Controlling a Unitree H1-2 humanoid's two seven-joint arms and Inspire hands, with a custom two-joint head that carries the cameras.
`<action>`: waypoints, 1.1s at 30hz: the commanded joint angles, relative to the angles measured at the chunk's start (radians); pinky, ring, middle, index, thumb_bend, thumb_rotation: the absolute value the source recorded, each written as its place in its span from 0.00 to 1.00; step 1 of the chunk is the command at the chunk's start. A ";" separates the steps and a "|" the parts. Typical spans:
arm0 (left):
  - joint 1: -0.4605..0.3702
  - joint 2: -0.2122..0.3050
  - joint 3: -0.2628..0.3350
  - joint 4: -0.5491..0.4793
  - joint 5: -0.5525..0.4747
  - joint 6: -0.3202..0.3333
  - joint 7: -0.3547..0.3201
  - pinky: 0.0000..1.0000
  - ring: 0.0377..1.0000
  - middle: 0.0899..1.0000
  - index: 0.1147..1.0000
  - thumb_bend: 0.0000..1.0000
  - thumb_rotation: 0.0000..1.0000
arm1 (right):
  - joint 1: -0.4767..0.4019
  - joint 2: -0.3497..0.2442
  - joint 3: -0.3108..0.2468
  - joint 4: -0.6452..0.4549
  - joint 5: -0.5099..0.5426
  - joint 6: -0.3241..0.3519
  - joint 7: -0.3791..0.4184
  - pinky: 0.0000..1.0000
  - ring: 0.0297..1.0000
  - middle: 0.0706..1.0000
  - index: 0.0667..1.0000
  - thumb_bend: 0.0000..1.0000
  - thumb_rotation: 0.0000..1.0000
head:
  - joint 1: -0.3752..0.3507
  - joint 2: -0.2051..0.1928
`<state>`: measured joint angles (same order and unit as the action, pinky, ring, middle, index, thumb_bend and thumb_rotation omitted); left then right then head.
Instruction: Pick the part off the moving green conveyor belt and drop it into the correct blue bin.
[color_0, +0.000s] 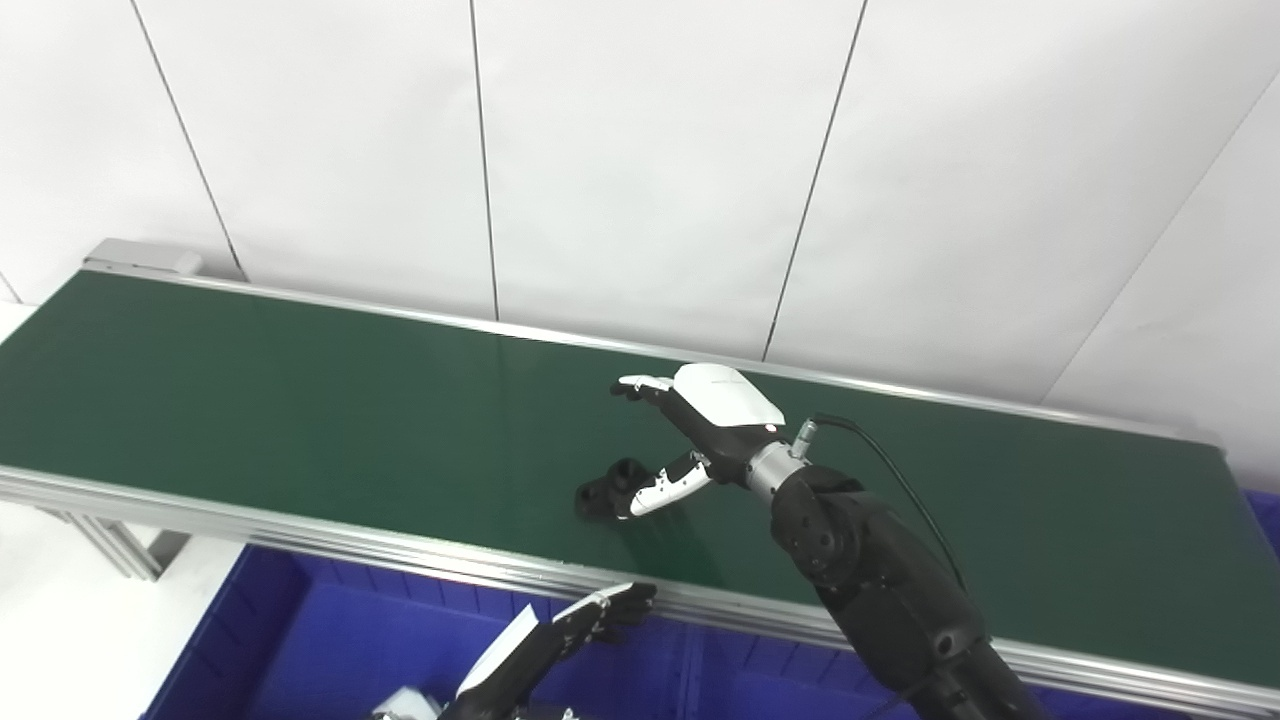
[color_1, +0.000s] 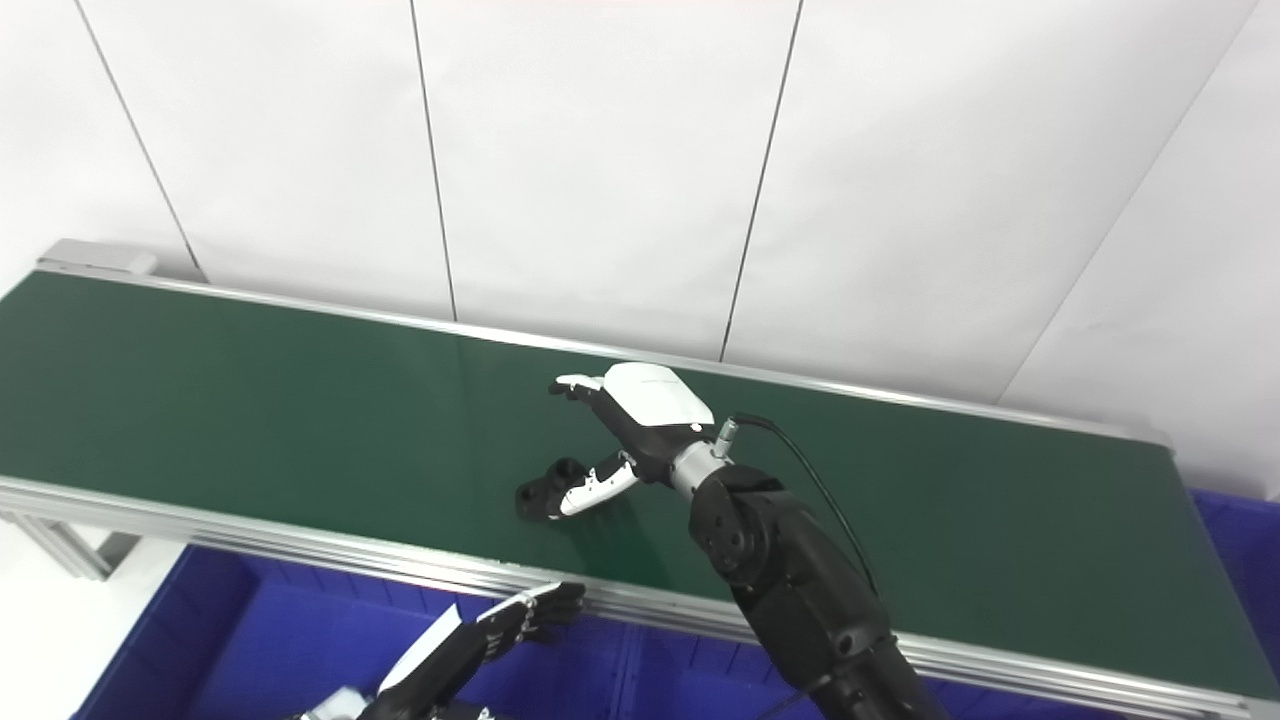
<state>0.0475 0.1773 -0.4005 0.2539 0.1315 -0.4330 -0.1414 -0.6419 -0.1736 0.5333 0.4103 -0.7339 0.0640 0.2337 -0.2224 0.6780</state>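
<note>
A small black part (color_0: 603, 491) lies on the green conveyor belt (color_0: 300, 400) near its front edge, also seen in the right eye view (color_1: 543, 490). My right hand (color_0: 700, 425) hovers over the belt just right of the part, open, with its fingers spread above and its thumb (color_0: 665, 487) touching or nearly touching the part. My left hand (color_0: 560, 640) is low in front of the belt, above the blue bin (color_0: 300, 640), fingers extended and holding nothing.
The belt's aluminium front rail (color_0: 300, 535) runs between the belt and the blue bins below. Another blue bin (color_0: 1265, 520) shows at the belt's right end. A white panelled wall stands behind the belt.
</note>
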 joint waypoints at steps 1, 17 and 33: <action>-0.013 -0.011 0.001 -0.040 0.002 -0.036 0.003 0.78 0.83 0.85 0.85 0.76 0.44 | -0.041 -0.004 0.004 -0.001 -0.007 -0.053 -0.020 0.81 0.83 0.83 0.85 0.87 0.33 | 0.002 0.006; -0.009 -0.026 0.012 -0.061 -0.011 -0.036 -0.013 0.77 0.83 0.85 0.85 0.74 0.42 | -0.022 -0.082 0.047 0.049 -0.041 -0.090 -0.013 0.77 0.80 0.81 0.82 0.84 0.20 | 0.001 0.040; 0.001 -0.034 0.042 -0.089 -0.039 -0.032 -0.063 0.77 0.84 0.86 0.86 0.74 0.42 | 0.010 -0.133 0.066 0.045 -0.066 -0.136 -0.035 0.37 0.43 0.46 0.69 0.56 0.00 | -0.026 0.077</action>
<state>0.0582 0.1487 -0.3664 0.1929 0.1054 -0.4330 -0.1985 -0.6197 -0.3042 0.5982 0.4689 -0.7927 -0.0447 0.2161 -0.2470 0.7532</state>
